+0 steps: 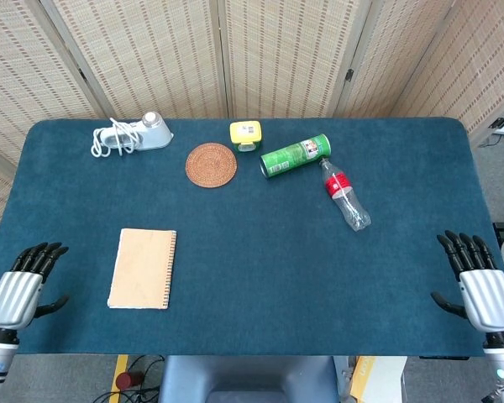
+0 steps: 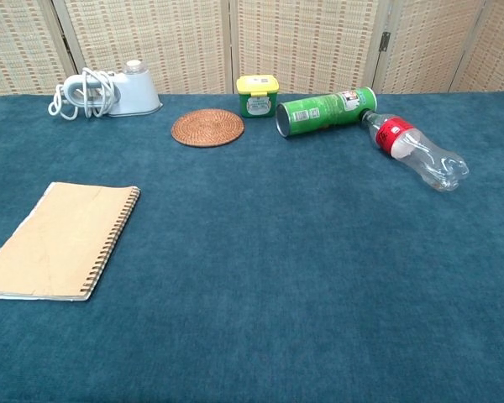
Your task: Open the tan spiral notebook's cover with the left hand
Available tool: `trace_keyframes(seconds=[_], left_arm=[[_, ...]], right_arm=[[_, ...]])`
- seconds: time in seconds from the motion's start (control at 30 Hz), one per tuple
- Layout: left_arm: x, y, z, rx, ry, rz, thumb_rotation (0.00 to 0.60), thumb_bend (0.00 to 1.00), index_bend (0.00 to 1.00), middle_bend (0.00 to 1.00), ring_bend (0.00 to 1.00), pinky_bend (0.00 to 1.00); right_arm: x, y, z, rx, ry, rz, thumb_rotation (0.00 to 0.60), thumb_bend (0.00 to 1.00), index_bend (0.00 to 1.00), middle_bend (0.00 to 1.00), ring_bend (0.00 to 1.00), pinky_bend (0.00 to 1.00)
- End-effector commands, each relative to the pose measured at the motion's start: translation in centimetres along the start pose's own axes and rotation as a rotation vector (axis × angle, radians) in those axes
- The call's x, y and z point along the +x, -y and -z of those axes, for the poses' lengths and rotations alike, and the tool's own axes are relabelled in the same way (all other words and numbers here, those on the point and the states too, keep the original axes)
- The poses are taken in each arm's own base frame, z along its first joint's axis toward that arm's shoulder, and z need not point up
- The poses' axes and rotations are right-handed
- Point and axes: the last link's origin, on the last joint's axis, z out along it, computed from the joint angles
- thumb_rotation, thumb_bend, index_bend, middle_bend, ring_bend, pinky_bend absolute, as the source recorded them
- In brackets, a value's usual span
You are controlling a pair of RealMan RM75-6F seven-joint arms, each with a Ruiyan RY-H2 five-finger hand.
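At the near left corner of the table: the left hand (image 1: 17, 290) hovers, back up, fingers spread and pointing toward the far edge, thumb out to the side, holding nothing.
Near right corner: the right hand (image 1: 480, 281) hovers over the table, back up, fingers apart and pointing the same way, holding nothing.
Head view only: both hands show here; the chest view shows neither, only the tabletop.
Notebook: the notebook (image 1: 143, 268) lies flat and closed in the near left part of the table (image 1: 260, 252), spiral along its right side, cover still down; it is apart from the left hand, with bare cloth between them.
Chest view of the notebook: the wire coils along its right side and the page edges at its near end are plain to see (image 2: 63, 239); the cover shows faint creases.
Far left corner: a white device (image 1: 151, 130) with a coiled cord beside it; the chest view shows the cord looped in a bundle against its left side.
Far edge, middle: a round woven coaster (image 1: 211, 164), then a small yellow-lidded tub (image 1: 245, 134), well apart from the notebook.
Right of the tub: a green can (image 1: 296, 156) lying on its side, its open end facing the chest camera.
Beside the can: a clear bottle (image 1: 345, 195) with a red label lies on its side, cap end touching or nearly touching the can's far end.
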Motion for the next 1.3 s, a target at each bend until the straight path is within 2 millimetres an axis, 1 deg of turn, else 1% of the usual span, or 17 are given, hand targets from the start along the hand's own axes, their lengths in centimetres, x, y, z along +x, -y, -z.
trace_keyframes(seconds=[0.03,0.13,0.2,0.4,0.57,0.67,0.77,0.93,1.17,1.3], left_arm=[[-1.3,-0.4,-2.4,-0.12,0.017,0.048,0.6,0.2,0.19,0.17,0.13,0.17],[-2.1,-0.3,-3.9,-0.174,0.021,0.07,0.6,0.22,0.21,0.17,0.13,0.17],[-2.5,-0.2,-4.5,-0.194,0.019,0.077,0.6,0.24,0.21,0.17,0.13,0.17],[-4.3,-0.1,-7.3,-0.276,0.032,0.072,0.6,0.24,0.22,0.17,0.13,0.18],[-5.3,-0.1,-8.7,-0.327,0.051,0.039,0.6,0.24,0.22,0.17,0.13,0.18],[-5.5,-0.1,-9.4,-0.381,0.064,-0.03,0.6,0.24,0.21,0.17,0.13,0.19],[-5.5,-0.1,-10.0,-0.439,0.077,-0.088,0.6,0.24,0.2,0.17,0.13,0.19],[-5.7,-0.1,-10.6,-0.477,0.093,-0.121,0.6,0.24,0.18,0.17,0.13,0.2],[-6.4,0.3,-10.5,-0.476,0.12,-0.155,0.6,0.24,0.18,0.17,0.13,0.2],[-6.4,1.0,-10.6,-0.455,0.128,-0.171,0.6,0.24,0.19,0.17,0.13,0.2]], right_arm=[[0.6,0.1,0.1,0.003,-0.01,0.008,0.6,0.2,0.0,0.07,0.01,0.0],[1.2,0.6,0.3,0.021,-0.03,0.011,0.6,0.2,0.0,0.07,0.01,0.0],[1.3,0.7,0.5,0.023,-0.032,0.009,0.6,0.2,0.0,0.07,0.01,0.0],[1.8,0.6,1.2,0.012,-0.039,0.013,0.6,0.2,0.0,0.07,0.01,0.0],[2.0,0.9,1.5,0.016,-0.044,0.022,0.6,0.2,0.0,0.07,0.01,0.0],[2.1,1.0,1.7,0.011,-0.041,0.022,0.6,0.2,0.0,0.07,0.01,0.0],[1.9,1.2,2.0,0.01,-0.037,0.022,0.6,0.2,0.0,0.07,0.01,0.01],[1.6,1.3,2.4,0.003,-0.032,0.017,0.6,0.2,0.0,0.07,0.01,0.01],[1.5,1.1,3.0,-0.017,-0.03,0.015,0.6,0.2,0.0,0.07,0.01,0.01],[1.5,1.4,3.0,-0.014,-0.033,0.015,0.6,0.2,0.0,0.07,0.01,0.01]])
